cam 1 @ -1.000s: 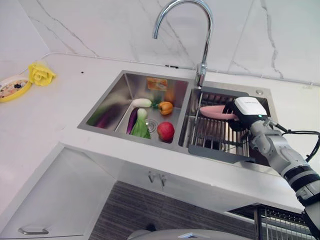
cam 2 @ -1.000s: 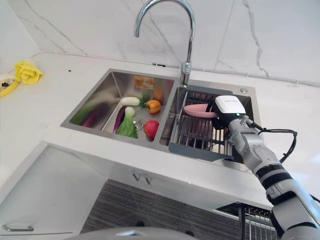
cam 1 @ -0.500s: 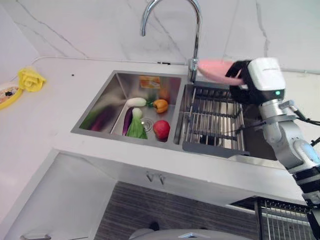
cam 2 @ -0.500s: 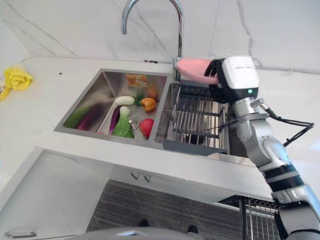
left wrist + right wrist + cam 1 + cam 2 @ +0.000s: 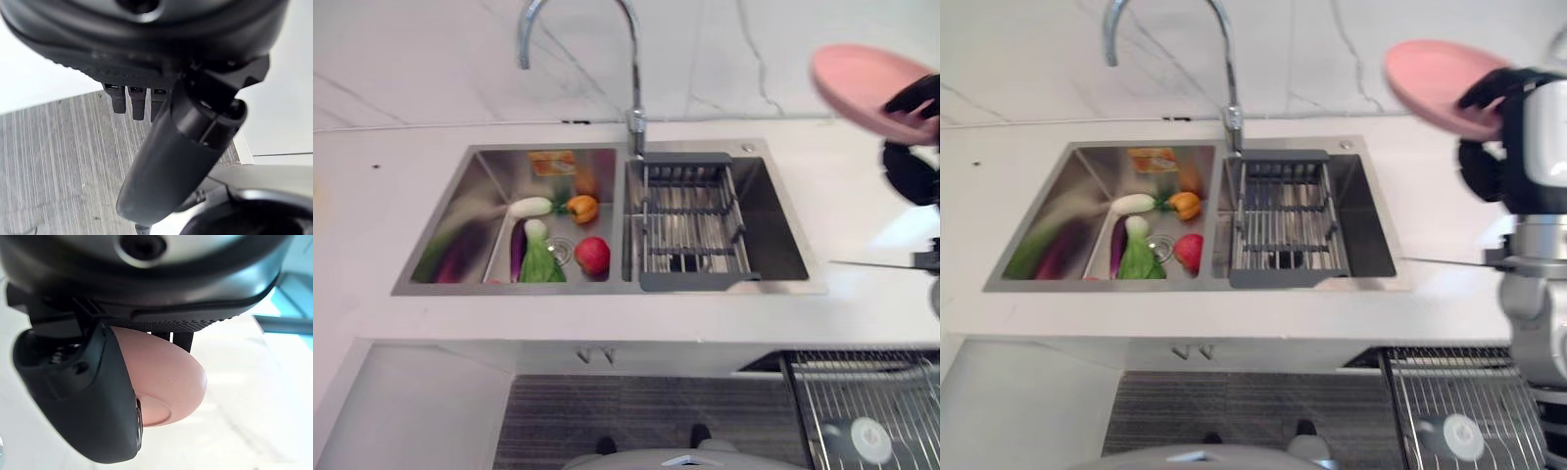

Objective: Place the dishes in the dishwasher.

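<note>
R hand [image 5: 1489, 127] held pink plate [image 5: 1435, 83] in clenched fingers, above bench [image 5: 1440, 206], right of sink [image 5: 1371, 211]. L hand [image 5: 181, 147] relaxed, fingers straight.

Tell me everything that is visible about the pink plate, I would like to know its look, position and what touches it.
The pink plate is round, shallow and plain, matte like plastic, with a raised foot ring on its underside. The right hand holds it by one edge, thumb and fingers pinching the rim, in the air above the counter, to the right of the sink. It is tilted. Nothing else touches it.
</note>
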Available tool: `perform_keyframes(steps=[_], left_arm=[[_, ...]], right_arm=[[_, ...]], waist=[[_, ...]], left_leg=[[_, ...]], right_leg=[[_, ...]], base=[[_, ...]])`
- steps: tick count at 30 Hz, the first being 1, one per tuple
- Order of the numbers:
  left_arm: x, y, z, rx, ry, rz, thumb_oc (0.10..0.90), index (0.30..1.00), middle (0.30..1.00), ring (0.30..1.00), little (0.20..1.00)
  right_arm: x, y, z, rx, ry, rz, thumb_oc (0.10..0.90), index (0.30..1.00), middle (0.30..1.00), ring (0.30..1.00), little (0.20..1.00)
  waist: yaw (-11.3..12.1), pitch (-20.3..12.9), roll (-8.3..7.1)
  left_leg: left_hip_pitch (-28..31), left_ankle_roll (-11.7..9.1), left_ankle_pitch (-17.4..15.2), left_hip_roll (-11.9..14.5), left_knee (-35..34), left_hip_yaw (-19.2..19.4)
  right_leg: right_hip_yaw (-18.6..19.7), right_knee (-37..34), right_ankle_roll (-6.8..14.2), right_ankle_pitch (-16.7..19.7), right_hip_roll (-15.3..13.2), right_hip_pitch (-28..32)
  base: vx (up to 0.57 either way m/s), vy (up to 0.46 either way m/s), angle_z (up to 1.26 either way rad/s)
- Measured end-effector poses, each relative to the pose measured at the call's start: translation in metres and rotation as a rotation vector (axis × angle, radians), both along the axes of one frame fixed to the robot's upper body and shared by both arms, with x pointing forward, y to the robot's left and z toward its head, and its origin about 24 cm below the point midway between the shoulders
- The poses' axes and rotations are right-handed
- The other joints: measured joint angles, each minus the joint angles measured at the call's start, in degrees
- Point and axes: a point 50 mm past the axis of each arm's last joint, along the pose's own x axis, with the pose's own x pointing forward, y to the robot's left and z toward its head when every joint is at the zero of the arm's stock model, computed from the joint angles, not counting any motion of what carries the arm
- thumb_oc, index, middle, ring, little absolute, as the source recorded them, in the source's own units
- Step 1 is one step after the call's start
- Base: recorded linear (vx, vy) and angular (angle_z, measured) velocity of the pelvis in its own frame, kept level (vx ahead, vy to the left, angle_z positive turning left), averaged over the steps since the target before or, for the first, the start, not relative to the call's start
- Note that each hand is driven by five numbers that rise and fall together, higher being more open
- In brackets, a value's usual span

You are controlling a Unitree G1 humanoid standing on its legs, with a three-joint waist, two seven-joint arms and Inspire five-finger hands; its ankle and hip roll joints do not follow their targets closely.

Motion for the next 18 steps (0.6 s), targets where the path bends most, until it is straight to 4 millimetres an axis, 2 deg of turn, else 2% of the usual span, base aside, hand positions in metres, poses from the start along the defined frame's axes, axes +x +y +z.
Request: perform_keyframes(steps=[1, 2, 3, 4, 5, 6, 7, 8, 9, 10, 11, 12, 13, 14, 15, 16, 17, 18], left_arm=[[0.002, 0.002, 0.001, 0.004, -0.008, 0.000, 0.800, 0.900, 0.900, 0.900, 0.900], [0.003, 0.003, 0.001, 0.006, -0.019, 0.002, 0.800, 0.900, 0.900, 0.900, 0.900], [0.005, 0.005, 0.002, 0.006, -0.037, 0.034, 0.800, 0.900, 0.900, 0.900, 0.900], [0.007, 0.009, 0.003, 0.015, -0.048, 0.065, 0.800, 0.900, 0.900, 0.900, 0.900], [0.014, 0.018, 0.005, 0.046, -0.070, 0.094, 0.800, 0.900, 0.900, 0.900, 0.900], [0.020, 0.024, 0.008, 0.053, -0.123, 0.181, 0.800, 0.900, 0.900, 0.900, 0.900], [0.035, 0.033, 0.014, 0.082, -0.205, 0.243, 0.800, 0.900, 0.900, 0.900, 0.900], [0.043, 0.046, 0.020, 0.119, -0.234, 0.255, 0.800, 0.900, 0.900, 0.900, 0.900], [0.048, 0.056, 0.024, 0.143, -0.250, 0.253, 0.800, 0.900, 0.900, 0.900, 0.900], [0.056, 0.057, 0.027, 0.147, -0.272, 0.249, 0.800, 0.900, 0.900, 0.900, 0.900], [0.067, 0.055, 0.029, 0.141, -0.298, 0.246, 0.800, 0.900, 0.900, 0.900, 0.900], [0.070, 0.048, 0.027, 0.119, -0.311, 0.247, 0.800, 0.900, 0.900, 0.900, 0.900], [0.073, 0.039, 0.025, 0.086, -0.323, 0.252, 0.800, 0.900, 0.900, 0.900, 0.900], [0.078, 0.029, 0.024, 0.050, -0.341, 0.260, 0.800, 0.900, 0.900, 0.900, 0.900], [0.083, 0.021, 0.023, 0.024, -0.356, 0.262, 0.800, 0.900, 0.900, 0.900, 0.900], [0.087, 0.014, 0.023, 0.001, -0.370, 0.245, 0.800, 0.900, 0.900, 0.900, 0.900], [0.089, 0.015, 0.024, 0.001, -0.372, 0.227, 0.800, 0.900, 0.900, 0.900, 0.900], [0.086, 0.014, 0.023, -0.003, -0.357, 0.221, 0.800, 0.900, 0.900, 0.900, 0.900]], right_arm=[[-0.001, -0.001, 0.003, -0.020, -0.022, -0.018, 0.400, 0.300, 0.300, 0.300, 0.300], [0.001, -0.001, 0.004, -0.020, -0.040, -0.020, 0.400, 0.300, 0.300, 0.300, 0.300], [0.004, 0.001, 0.002, -0.024, -0.041, -0.012, 0.400, 0.300, 0.300, 0.300, 0.300], [0.005, 0.001, 0.000, -0.032, -0.033, -0.018, 0.400, 0.300, 0.300, 0.300, 0.300], [0.005, 0.000, -0.004, -0.037, -0.018, -0.032, 0.400, 0.300, 0.300, 0.300, 0.300], [0.006, -0.001, -0.011, -0.025, -0.014, -0.037, 0.400, 0.300, 0.300, 0.300, 0.300], [0.007, -0.002, -0.019, -0.041, 0.020, -0.050, 0.400, 0.300, 0.300, 0.300, 0.300], [0.007, -0.001, -0.028, -0.050, 0.049, -0.053, 0.400, 0.300, 0.300, 0.300, 0.300], [0.007, 0.000, -0.038, -0.041, 0.083, -0.060, 0.400, 0.300, 0.300, 0.300, 0.300], [0.005, -0.002, -0.045, -0.054, 0.115, -0.078, 0.400, 0.300, 0.300, 0.300, 0.300], [-0.002, -0.010, -0.063, -0.097, 0.207, -0.127, 0.400, 0.300, 0.300, 0.300, 0.300], [-0.004, -0.015, -0.073, -0.099, 0.260, -0.154, 0.400, 0.300, 0.300, 0.300, 0.300], [-0.005, -0.022, -0.080, -0.100, 0.295, -0.194, 0.400, 0.300, 0.300, 0.300, 0.300], [-0.005, -0.027, -0.081, -0.093, 0.308, -0.233, 0.400, 0.300, 0.300, 0.300, 0.300], [-0.007, -0.034, -0.086, -0.082, 0.327, -0.271, 0.400, 0.300, 0.300, 0.300, 0.300], [-0.010, -0.042, -0.100, -0.048, 0.390, -0.320, 0.400, 0.300, 0.300, 0.300, 0.300], [-0.012, -0.042, -0.106, -0.030, 0.409, -0.330, 0.400, 0.300, 0.300, 0.300, 0.300], [-0.010, -0.039, -0.110, -0.017, 0.416, -0.322, 0.400, 0.300, 0.300, 0.300, 0.300]], waist=[[0.0, 0.3, -0.59], [0.7, 0.4, -0.73], [2.8, 0.6, -0.73], [3.2, 1.7, -1.24], [1.3, 2.1, -1.69], [2.0, 2.3, -1.52], [4.0, 2.4, -2.48], [3.3, 2.4, -3.13], [3.3, 2.2, -4.35], [2.8, 2.8, -4.66], [3.1, 3.0, -4.40], [3.0, 3.2, -4.21], [2.7, 2.9, -3.66], [2.0, 3.3, -2.75], [1.0, 3.4, -1.53], [1.7, 3.5, -1.72], [2.1, 3.7, -2.93], [3.4, 3.8, -3.44]], left_leg=[[-1.1, 0.4, 0.2, -0.2, 0.0, 2.9], [-2.3, 0.7, 0.2, 0.1, 0.0, 7.0], [-3.2, 1.4, 0.5, 1.8, 0.0, 12.8], [-3.0, 1.6, 0.5, 2.1, 0.0, 14.1], [-3.2, 2.2, -0.2, 2.2, 0.2, 14.6], [-3.1, 2.3, -0.7, 3.0, 0.1, 19.1], [-3.5, 2.2, -0.8, 3.8, 0.8, 21.9], [-3.8, 1.7, -0.7, 4.1, 1.0, 22.3], [-3.8, 1.2, -0.6, 4.0, 1.7, 24.1], [-3.9, 1.2, -0.5, 4.0, 2.7, 24.8], [-4.2, 1.2, -0.7, 4.6, 4.8, 25.1], [-4.4, 2.2, -1.4, 4.7, 5.3, 25.1], [-4.4, 4.3, -3.0, 4.4, 4.3, 25.1], [-4.3, 1.6, -2.1, 4.7, 3.1, 26.1], [-4.8, 0.0, -1.0, 5.3, 2.8, 26.4], [-4.5, -1.4, -0.2, 6.4, 3.3, 27.3], [-4.2, -2.3, 0.2, 6.0, 4.5, 28.0], [-4.5, -1.9, -0.3, 7.3, 5.9, 28.3]], right_leg=[[2.3, 0.2, 0.9, 2.1, 0.3, -3.0], [3.6, -0.9, 3.3, 5.7, 1.3, -6.1], [2.2, -5.4, 7.3, 11.3, 1.9, -7.7], [-3.2, -5.6, 7.1, 12.4, 1.1, -8.0], [-9.1, -4.5, 4.4, 10.0, -0.3, -7.0], [-21.4, -2.3, 4.1, 7.6, -3.0, -6.4], [-29.8, -0.1, 4.4, 6.8, -5.4, -6.2], [-33.5, 0.9, 4.1, 9.2, -7.0, -4.0], [-33.0, 1.5, 2.8, 10.1, -7.2, -3.6], [-32.4, 1.4, 0.7, 9.9, -6.7, -3.8], [-28.5, 0.7, -0.9, 9.9, -5.9, -3.8], [-25.1, 0.1, -0.9, 10.0, -5.4, -3.9], [-21.4, -1.9, -0.2, 10.5, -4.9, -4.0], [-19.1, -2.2, 0.9, 9.6, -4.7, -4.9], [-18.0, 1.7, 0.9, 5.1, -5.0, -6.0], [-16.9, 11.5, 0.4, -3.1, -4.6, -7.1], [-16.7, 9.8, -1.3, -4.7, -4.0, -6.3], [-16.0, 7.3, -2.5, -4.2, -2.7, -5.5]], base=[[-0.35, 0.044, -1.48], [-0.13, -0.006, -2.22], [-0.14, 0.033, -2.43], [-0.11, 0.034, -2.08], [-0.18, 0.036, -1.41], [-0.19, 0.002, -2.08], [-0.27, 0.012, -2.02], [-0.27, 0.028, -1.95], [-0.17, 0.025, -0.83], [-0.21, 0.008, -0.78], [-0.15, -0.013, -0.62], [-0.16, -0.030, -0.71], [-0.09, -0.050, -0.65], [-0.08, -0.048, -0.47], [-0.17, -0.146, -0.43], [-0.13, -0.123, -0.40], [-0.18, -0.170, -0.68], [-0.06, -0.115, -0.70]])
